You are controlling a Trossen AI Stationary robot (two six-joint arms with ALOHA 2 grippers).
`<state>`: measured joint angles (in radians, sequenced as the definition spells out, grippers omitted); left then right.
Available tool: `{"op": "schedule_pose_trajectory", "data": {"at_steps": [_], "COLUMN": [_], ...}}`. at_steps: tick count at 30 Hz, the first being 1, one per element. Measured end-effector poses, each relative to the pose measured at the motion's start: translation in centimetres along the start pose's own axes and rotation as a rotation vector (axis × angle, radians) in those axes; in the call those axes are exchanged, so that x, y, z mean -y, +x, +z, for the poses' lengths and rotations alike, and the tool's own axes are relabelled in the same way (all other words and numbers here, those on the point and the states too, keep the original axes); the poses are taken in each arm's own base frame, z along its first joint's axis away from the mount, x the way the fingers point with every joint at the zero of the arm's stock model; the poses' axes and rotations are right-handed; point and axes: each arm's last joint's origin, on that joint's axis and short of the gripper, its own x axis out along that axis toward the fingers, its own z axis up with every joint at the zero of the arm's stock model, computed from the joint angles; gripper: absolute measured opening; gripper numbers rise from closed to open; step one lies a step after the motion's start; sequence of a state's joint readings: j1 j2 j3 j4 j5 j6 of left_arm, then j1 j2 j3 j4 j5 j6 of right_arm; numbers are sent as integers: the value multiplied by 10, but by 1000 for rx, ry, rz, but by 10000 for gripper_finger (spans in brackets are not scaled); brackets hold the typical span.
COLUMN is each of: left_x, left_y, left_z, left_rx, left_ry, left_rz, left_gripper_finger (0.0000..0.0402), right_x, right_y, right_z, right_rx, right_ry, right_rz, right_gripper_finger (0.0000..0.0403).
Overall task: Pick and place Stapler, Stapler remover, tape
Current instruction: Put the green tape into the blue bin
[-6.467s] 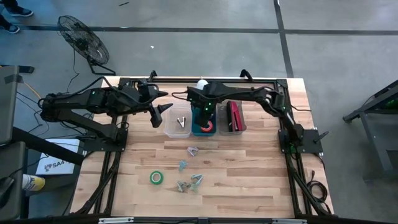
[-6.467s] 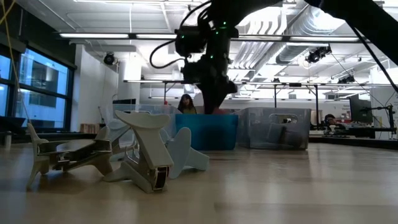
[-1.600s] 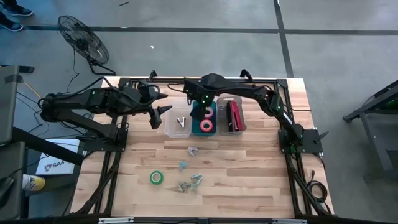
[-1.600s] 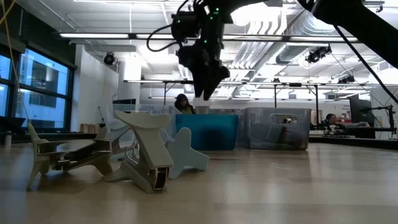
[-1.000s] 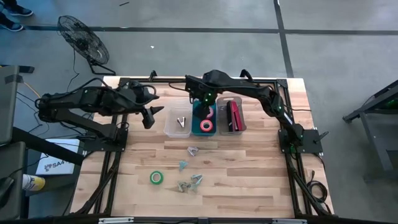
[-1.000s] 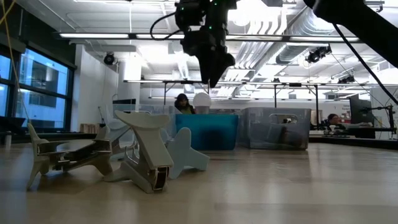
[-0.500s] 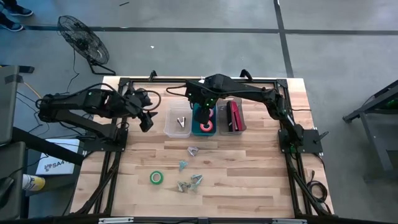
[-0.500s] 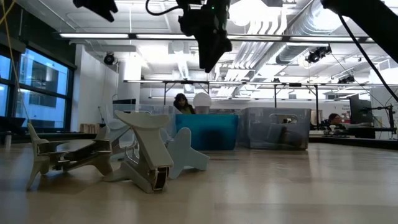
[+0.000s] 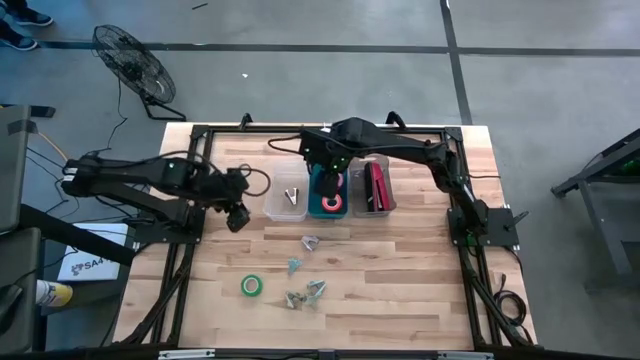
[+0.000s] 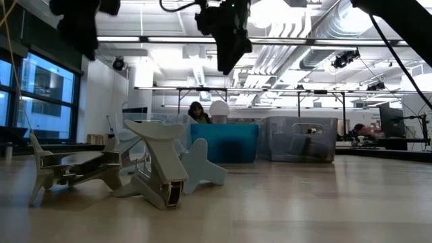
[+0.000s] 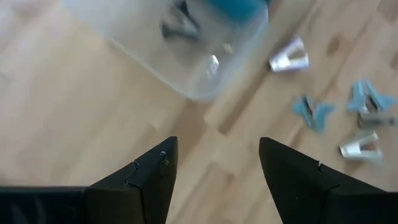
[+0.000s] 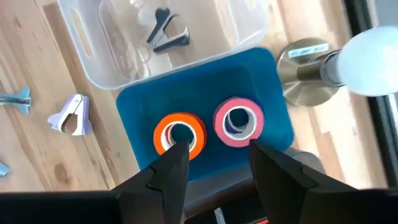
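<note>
From above, we have the right pincer [image 9: 327, 163] hanging over the blue bin [image 9: 329, 192], where two tape rolls [image 9: 331, 203] already lie, with the stapler [image 9: 376, 186] in the clear bin [image 9: 372, 190] beside it; the left pincer [image 9: 236, 217] sits over bare desk [image 9: 400, 280] just beside the pale bin [image 9: 285, 192], which holds one remover. A green roll [image 9: 251, 286] and a cluster of removers [image 9: 305, 292] lie near the desk's front edge, well apart from the bins, so we have open room there; the risk we see is the left arm clipping the pale bin's wall as it swings out. From desk height, loose removers [image 10: 158, 172] crowd the foreground, touching or overlapping, and we judge that a grasp on one could drag or flip its neighbour; the right pincer [image 10: 228, 50] hangs high above the bins. Through the left wrist camera, our pincer [image 11: 214, 165] stands open and empty, the pale bin [image 11: 155, 56] close ahead, removers [image 11: 314, 112] scattered beyond. Through the right wrist camera, the pincer [image 12: 214, 152] is parted, holding nothing, directly over the orange-red roll [image 12: 180, 134] and pink roll [image 12: 239, 122]; a lamp-like stand [image 12: 339, 62] is close behind the bin, so a careless lift could strike it.
</note>
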<state>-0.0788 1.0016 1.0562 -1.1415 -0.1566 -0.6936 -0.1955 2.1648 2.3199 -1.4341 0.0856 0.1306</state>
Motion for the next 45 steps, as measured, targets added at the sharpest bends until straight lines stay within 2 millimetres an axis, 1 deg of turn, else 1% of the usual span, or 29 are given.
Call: {"op": "schedule_pose_trajectory", "data": {"at_steps": [5,9,12,18,20,25,28,32,36,40,45], "left_x": [0,5,9,18,21,27,31,39,51,61,72], "left_y": [23,37,44,54,55,56,55,57,67,83,101], "left_z": [-12,-20,-28,-47,-53,-67,-74,-80,-86,-90,-93], "left_rx": [-108,-125,-137,-184,-202,-241,-254,-271,-320,-408,-470], "left_ry": [-65,-83,-88,-122,-133,-161,-178,-179,-170,-160,-161], "left_rz": [-66,-112,-126,-146,-147,-146,-150,-157,-142,-123,-120], "left_gripper_finger": [223,223,223,223,223,223,223,223,223,223,223], "right_x": [2,2,-3,-15,-19,-30,-34,-37,-35,-35,-30], "right_y": [-22,-49,-65,-81,-83,-74,-69,-58,-56,-57,-66], "right_z": [-4,-13,-20,-31,-35,-48,-59,-78,-100,-118,-138], "right_rx": [60,111,144,155,150,122,164,248,351,446,563], "right_ry": [0,-19,-50,-112,-125,-154,-145,-113,-61,-55,-47], "right_rz": [-6,-2,0,-39,-41,-48,-31,15,69,100,138], "right_gripper_finger": [154,154,154,154,154,150,150,149,151,154,154]}}
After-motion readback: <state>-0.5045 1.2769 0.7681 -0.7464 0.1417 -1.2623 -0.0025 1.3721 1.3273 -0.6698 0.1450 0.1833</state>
